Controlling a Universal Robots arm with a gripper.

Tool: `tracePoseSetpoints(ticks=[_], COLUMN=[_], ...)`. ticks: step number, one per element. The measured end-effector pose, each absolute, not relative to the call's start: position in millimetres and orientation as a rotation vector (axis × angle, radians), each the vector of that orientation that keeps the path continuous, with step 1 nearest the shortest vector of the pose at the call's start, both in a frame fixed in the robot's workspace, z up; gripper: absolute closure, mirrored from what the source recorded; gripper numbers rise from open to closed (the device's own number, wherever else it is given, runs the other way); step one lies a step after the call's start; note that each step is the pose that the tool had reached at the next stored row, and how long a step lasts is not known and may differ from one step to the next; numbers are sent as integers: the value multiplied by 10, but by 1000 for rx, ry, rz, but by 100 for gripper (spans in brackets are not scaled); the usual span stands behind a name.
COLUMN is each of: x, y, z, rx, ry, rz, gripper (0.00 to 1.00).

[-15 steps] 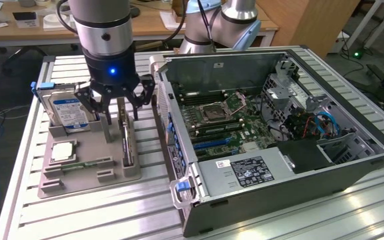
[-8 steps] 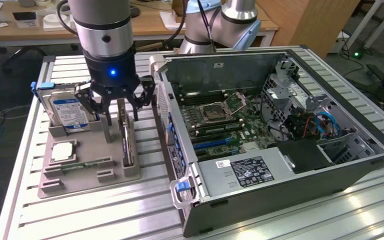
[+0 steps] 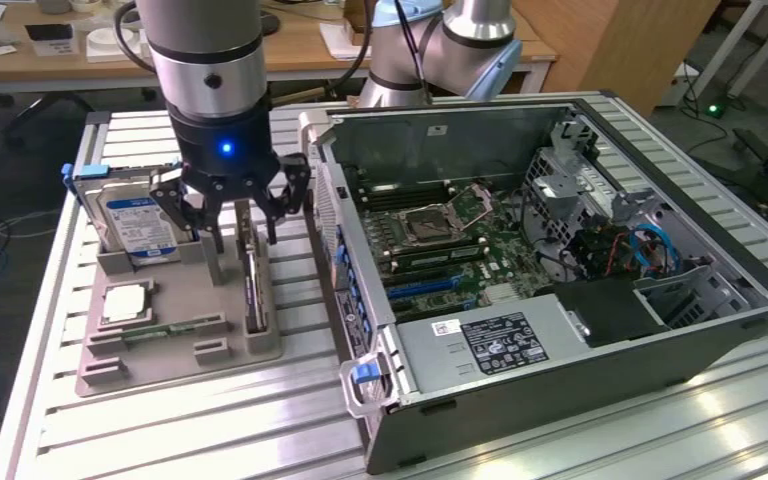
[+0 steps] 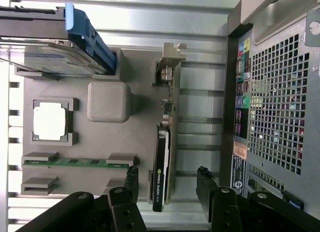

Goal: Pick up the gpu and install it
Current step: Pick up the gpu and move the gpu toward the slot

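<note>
Jaws of the gripper (image 3: 244,240) are spread fully wide and nothing is gripped. The gpu (image 3: 253,292), stood on edge in the grey tray (image 3: 144,365), is seen between the fingers (image 4: 131,178) with a gap on each side. A hard drive (image 3: 137,225) lies outside one finger, the open computer case (image 3: 558,330) beyond the other.

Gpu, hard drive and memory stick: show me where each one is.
gpu (image 4: 160,167), wrist view, black cooler edge.
hard drive (image 3: 140,226), exterior view, blue-white label.
memory stick (image 4: 75,162), wrist view, middle of green board.
</note>
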State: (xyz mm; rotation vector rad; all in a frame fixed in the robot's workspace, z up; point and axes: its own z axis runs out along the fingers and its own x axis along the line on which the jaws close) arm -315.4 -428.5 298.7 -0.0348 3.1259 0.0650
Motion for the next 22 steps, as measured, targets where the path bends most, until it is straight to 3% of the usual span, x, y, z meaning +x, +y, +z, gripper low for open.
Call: tracePoseSetpoints(ticks=[22], x=[-3154], y=[-4311], z=[2933], rx=[-35], ry=[3126], rz=[65], gripper=[41])
